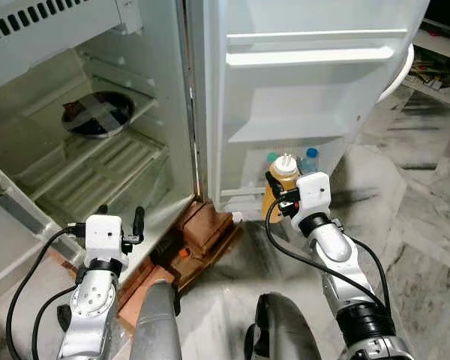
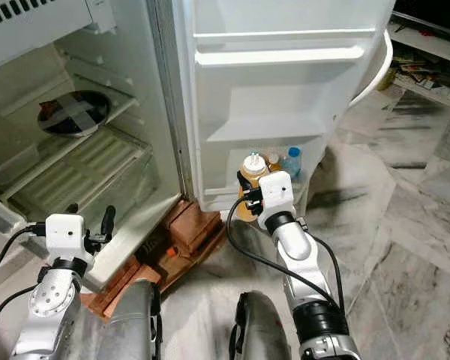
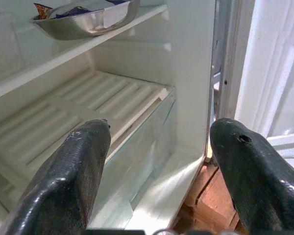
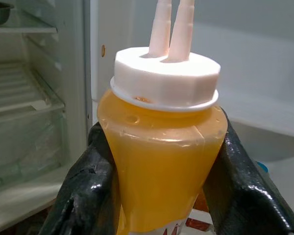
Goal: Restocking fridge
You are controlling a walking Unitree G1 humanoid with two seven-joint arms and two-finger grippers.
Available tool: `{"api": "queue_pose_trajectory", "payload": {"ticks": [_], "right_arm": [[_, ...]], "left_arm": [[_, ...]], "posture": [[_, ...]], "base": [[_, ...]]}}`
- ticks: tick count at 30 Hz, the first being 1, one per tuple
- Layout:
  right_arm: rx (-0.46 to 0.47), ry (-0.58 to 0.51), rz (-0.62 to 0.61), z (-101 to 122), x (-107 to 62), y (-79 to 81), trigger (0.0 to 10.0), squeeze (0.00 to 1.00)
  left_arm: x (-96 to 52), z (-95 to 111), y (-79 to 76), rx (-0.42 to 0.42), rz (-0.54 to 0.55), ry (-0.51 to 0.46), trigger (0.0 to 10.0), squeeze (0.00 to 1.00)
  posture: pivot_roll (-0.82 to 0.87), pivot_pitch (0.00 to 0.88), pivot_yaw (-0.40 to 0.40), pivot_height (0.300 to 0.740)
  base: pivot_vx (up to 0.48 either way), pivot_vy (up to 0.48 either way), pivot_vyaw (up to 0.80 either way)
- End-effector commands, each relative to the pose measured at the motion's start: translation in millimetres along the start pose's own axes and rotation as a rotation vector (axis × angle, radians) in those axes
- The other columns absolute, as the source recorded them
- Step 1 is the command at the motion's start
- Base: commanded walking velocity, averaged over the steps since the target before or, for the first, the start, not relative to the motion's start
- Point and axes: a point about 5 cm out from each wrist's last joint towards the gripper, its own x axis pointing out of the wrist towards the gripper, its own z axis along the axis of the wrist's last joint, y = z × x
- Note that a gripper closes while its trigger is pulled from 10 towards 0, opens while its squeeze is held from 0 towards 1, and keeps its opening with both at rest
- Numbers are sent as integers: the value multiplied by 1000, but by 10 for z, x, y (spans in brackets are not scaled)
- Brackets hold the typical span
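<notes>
Right wrist view: right gripper (image 4: pixel 159 191) clamps the yellow sauce bottle (image 4: pixel 161 161), not yet shelved in the fridge door (image 1: pixel 307 97); left gripper (image 3: pixel 157 166) gapes empty.

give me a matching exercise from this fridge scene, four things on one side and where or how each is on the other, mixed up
Things:
1. yellow sauce bottle
2. metal bowl
3. left gripper
4. blue-capped bottle

Places or states:
A. standing in the lowest door shelf
B. open, holding nothing, in front of the fridge's lower shelves
C. on an upper shelf inside the fridge
D. clamped between the right gripper's fingers

Pairs: 1-D, 2-C, 3-B, 4-A
</notes>
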Motion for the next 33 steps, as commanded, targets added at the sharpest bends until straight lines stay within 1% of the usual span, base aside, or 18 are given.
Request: {"api": "queue_pose_trajectory", "payload": {"ticks": [1, 29, 33], "right_arm": [[-3, -25, 3, 51, 33, 2, 10000, 0], [8, -31, 40, 64, 44, 41, 10000, 0], [7, -33, 64, 65, 44, 66, 10000, 0]], "left_arm": [[8, 18, 16, -2, 7, -9, 10000, 0], [49, 27, 0, -5, 3, -14, 10000, 0], [57, 24, 0, -4, 2, -14, 10000, 0]], "posture": [[75, 107, -16, 653], [70, 105, -17, 653], [69, 104, -17, 653]], "base": [[307, 0, 0], [325, 0, 0], [334, 0, 0]]}}
